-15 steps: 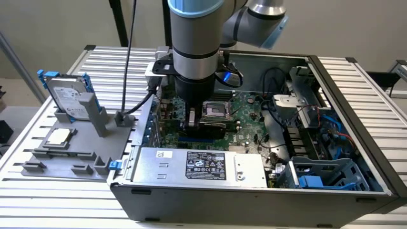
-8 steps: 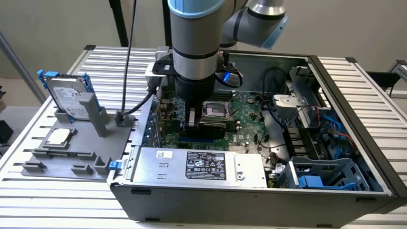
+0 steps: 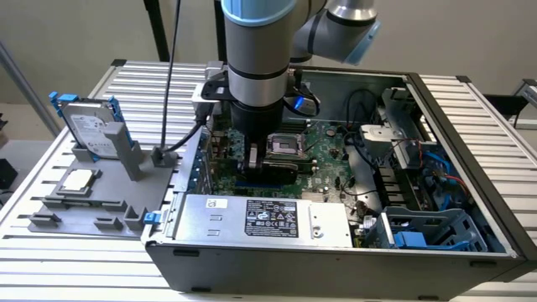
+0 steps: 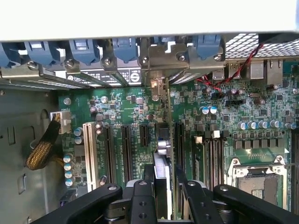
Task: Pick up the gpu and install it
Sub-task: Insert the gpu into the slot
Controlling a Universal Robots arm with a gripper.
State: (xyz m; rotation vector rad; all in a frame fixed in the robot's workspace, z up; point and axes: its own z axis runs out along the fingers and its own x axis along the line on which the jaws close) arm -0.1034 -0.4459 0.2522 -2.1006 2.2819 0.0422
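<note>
Exterior view, from its left: grey parts stand (image 3: 92, 201) on the slatted table (image 3: 470, 107), w/ a silver hard drive in blue frame (image 3: 88, 129) standing upright on it and a small square chip (image 3: 75, 181) lying flat nearer the front. Just beside the stand sits the open PC case (image 3: 336, 258), power supply (image 3: 264, 217) along its front wall. My arm (image 3: 256, 69) comes straight down into the case over the motherboard (image 3: 327, 148). My gripper (image 3: 266, 168) is low above the board, next to the CPU socket (image 3: 285, 145). Further toward the exterior view's right: black cables, then a blue drive cage (image 3: 428, 233) in the corner.

Wrist view: my fingers (image 4: 142, 198) are clamped on the gpu (image 4: 161, 154), held edge-on betw. them, thin card running away from me toward the rear brackets (image 4: 159, 60). It's lined up w/ the expansion slots (image 4: 126, 149), right at the board, bracket end near the case's back wall. Can't tell if it's seated in a slot.
</note>
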